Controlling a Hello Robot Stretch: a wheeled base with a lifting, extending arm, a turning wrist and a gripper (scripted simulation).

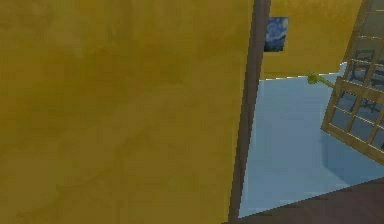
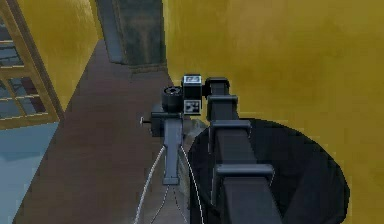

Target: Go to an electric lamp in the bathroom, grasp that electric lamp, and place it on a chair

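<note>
1. In the forward view, a plain yellow wall [image 1: 120, 100] stands near us and takes up the left half.
2. Just right of it, a dark upright door frame [image 1: 250, 110] goes from top to bottom.
3. Past the frame, a pale blue floor [image 1: 290, 150] reaches a far yellow wall [image 1: 320, 30], where a dark blue picture [image 1: 277, 33] hangs.
4. At the right stands a wooden glazed door [image 1: 360, 95], with a small greenish knob [image 1: 313, 78] sticking out at its left edge.
5. In the arm side view, a glazed door [image 2: 18, 80] sits at the left edge. Beside it a brown floor [image 2: 100, 130] leads far back to a dark grey door [image 2: 135, 35].
6. Near the middle we see the wrist, just left of two white marker squares [image 2: 192, 84]. The jaws' thin curved strips spread below it, down to the bottom edge.
7. We cannot tell whether the jaws are apart or together. Their far end is cut off, so we cannot tell whether they hold anything.
8. Right of them the dark arm [image 2: 235, 150] rises from the bottom edge, above the round black base [image 2: 320, 180]. A yellow wall [image 2: 300, 50] stands behind.
9. We cannot tell where the electric lamp is.
</note>
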